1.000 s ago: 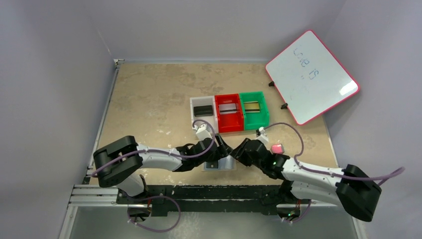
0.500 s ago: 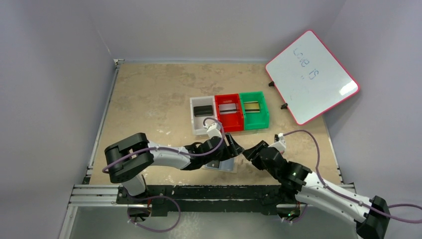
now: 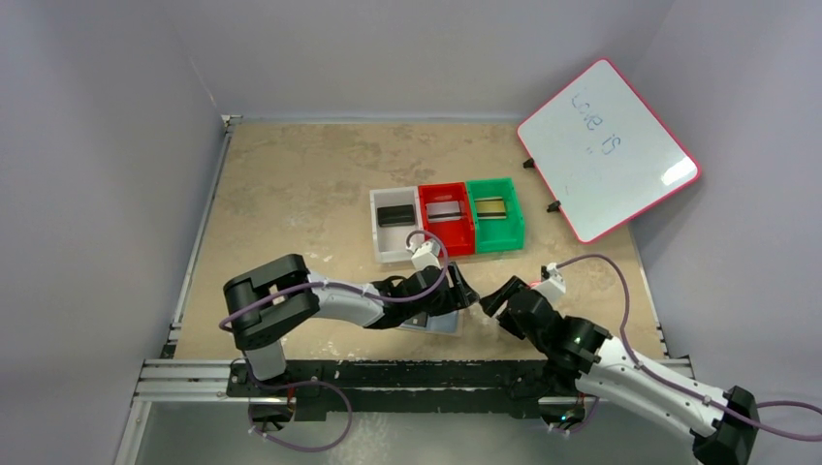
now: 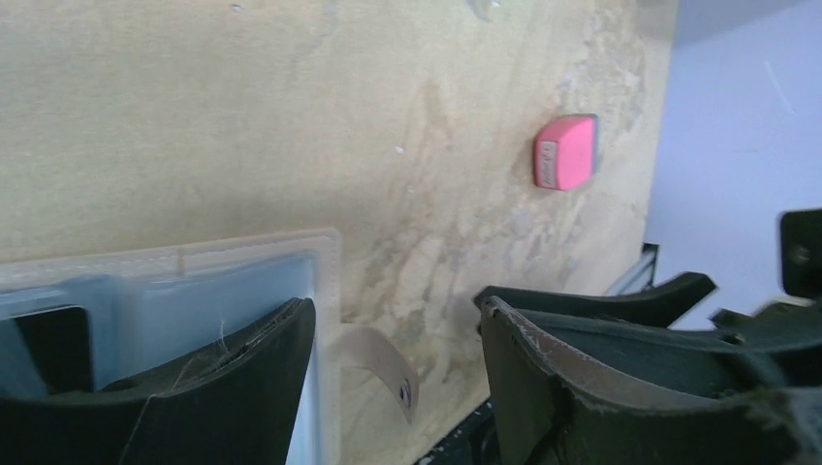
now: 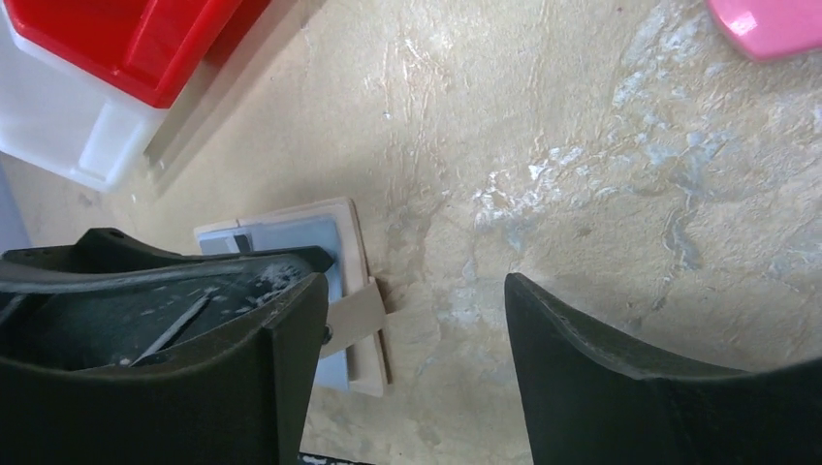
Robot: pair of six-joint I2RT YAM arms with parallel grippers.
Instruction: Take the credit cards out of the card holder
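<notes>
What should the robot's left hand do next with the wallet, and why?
Probably slide the open left gripper across the card holder toward the dark card that seems to sit in a pocket there. The gripper holds nothing and straddles the holder's edge by the snap tab, away from that card.

Setting: a robot lab test cell, viewed from my remote station. Worn tan tabletop [image 3: 291, 184], boxed in by plain grey partition walls [image 3: 97, 145]. My left arm [image 3: 334, 300] and right arm [image 3: 635, 376] are bolted at the near edge by a bare aluminium rail [image 3: 184, 378], with purple cables [image 3: 591, 257] looped loose. A pink-framed whiteboard [image 3: 609, 150] is propped at the right. Plastic sorting bins [image 3: 447, 254] stand in a row.
</notes>
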